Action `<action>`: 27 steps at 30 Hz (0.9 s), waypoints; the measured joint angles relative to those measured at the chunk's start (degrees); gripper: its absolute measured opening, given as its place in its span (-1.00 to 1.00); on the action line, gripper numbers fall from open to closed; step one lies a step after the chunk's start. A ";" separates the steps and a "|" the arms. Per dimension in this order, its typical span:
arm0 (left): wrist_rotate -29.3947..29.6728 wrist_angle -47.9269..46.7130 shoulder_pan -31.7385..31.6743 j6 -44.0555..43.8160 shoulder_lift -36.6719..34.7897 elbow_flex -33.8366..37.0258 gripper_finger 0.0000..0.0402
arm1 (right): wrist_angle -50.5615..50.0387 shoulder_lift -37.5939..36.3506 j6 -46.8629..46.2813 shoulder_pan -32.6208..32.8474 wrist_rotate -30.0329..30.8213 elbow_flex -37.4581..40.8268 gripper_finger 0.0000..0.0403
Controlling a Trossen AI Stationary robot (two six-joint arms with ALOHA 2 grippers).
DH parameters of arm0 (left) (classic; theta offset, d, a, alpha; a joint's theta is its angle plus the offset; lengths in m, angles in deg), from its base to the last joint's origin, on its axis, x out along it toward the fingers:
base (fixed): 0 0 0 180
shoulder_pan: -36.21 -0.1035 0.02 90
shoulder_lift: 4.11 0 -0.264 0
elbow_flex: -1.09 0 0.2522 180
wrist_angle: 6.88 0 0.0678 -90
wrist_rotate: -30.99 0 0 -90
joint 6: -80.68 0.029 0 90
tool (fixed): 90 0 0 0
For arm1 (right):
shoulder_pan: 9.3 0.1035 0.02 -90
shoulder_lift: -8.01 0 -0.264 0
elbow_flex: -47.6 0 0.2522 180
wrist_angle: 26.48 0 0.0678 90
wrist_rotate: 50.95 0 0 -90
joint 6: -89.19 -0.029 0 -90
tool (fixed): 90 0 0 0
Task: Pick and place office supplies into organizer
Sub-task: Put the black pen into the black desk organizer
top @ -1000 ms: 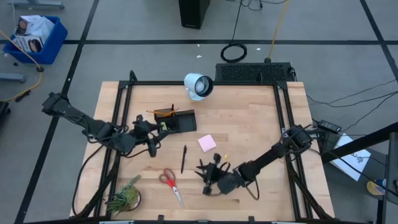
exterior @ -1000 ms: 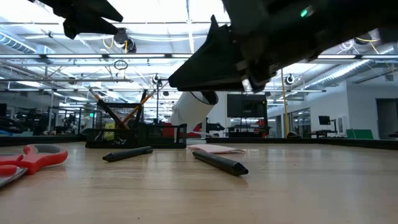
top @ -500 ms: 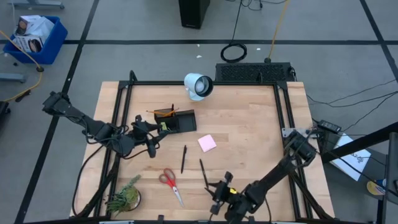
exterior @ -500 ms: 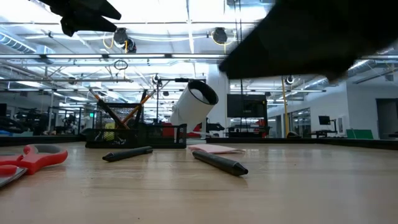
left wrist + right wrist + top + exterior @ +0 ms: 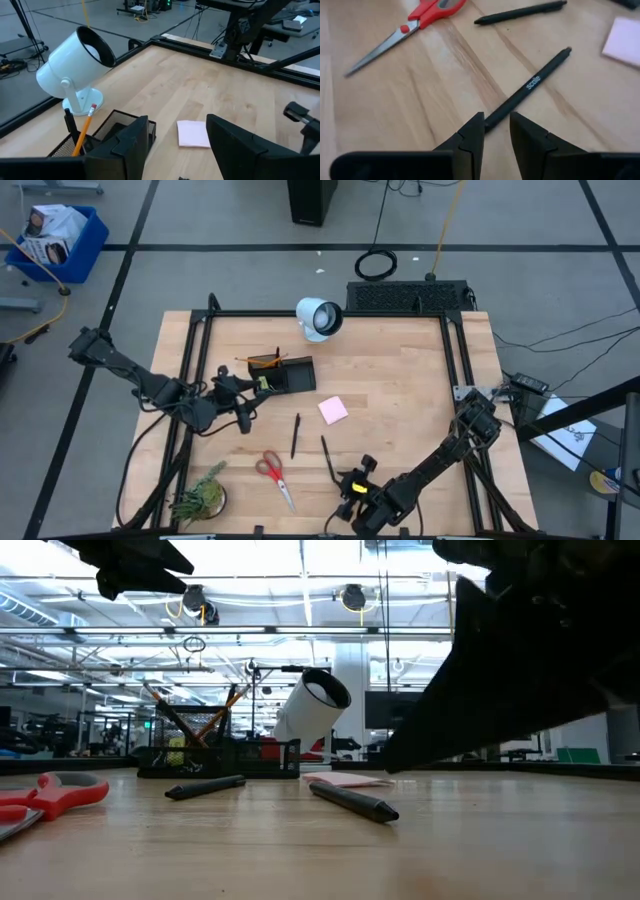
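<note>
Meanwhile, at the table's near edge, around six o'clock, the right gripper (image 5: 496,131) hangs low over the tail of a black pen (image 5: 527,89), its fingers (image 5: 470,137) parted by a narrow gap and holding nothing; the pen lies flat on the wood. A second black pen (image 5: 295,435) rests just to its nine o'clock side, with the red-handled scissors (image 5: 273,475) farther that way, toward seven o'clock. The pink sticky-note pad (image 5: 333,410) sits near the table's centre. At roughly ten o'clock, the left gripper (image 5: 177,145) hovers beside the black organizer (image 5: 283,373), jaws wide and empty; orange pencils (image 5: 222,712) lean in the tray. The white lamp (image 5: 318,318) stands at twelve o'clock.
</note>
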 joint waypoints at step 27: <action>-1.50 -0.39 0.02 0.69 1.64 0.04 0.02 | -25.38 -1.77 2.86 -15.77 -43.58 -21.87 -0.57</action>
